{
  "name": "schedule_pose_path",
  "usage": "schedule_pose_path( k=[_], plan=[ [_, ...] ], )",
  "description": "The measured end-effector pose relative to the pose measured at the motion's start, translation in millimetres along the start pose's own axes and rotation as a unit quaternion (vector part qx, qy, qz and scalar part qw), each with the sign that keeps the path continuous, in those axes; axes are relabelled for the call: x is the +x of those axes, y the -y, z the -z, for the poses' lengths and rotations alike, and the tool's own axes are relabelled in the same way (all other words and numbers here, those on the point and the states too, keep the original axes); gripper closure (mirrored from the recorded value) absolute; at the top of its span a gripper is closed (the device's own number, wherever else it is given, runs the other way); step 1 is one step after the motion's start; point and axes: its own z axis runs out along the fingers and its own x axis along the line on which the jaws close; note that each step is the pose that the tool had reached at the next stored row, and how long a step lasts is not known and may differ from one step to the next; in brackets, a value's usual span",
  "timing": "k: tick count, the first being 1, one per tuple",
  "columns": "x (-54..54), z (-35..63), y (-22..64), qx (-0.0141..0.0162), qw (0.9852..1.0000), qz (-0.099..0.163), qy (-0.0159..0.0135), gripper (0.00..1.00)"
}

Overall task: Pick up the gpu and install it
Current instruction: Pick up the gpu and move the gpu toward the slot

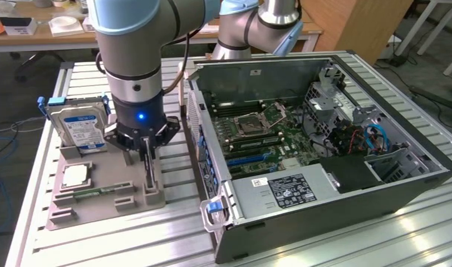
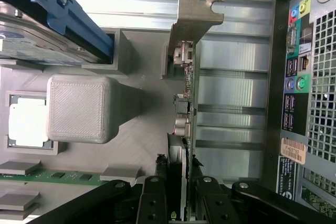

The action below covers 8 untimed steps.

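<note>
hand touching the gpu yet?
Touching. In the wrist view the hand straddles the gpu, its fingers pressed against both faces with no gap.

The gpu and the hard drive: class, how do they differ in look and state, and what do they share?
The gpu is a thin card with a metal bracket; the hard drive is a thick silver block with a blue-white label. The gripper has its jaws closed on the gpu; the hard drive stands untouched. Both stand on edge in the grey holder.
</note>
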Motion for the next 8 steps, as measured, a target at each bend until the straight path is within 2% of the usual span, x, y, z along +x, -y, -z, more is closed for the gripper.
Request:
schedule_pose_path(
  k=[8],
  plan=[
    [0.1, 2.1, -0.1, 0.0, 1.0, 0.0, 0.0, 0.73]
  ],
)
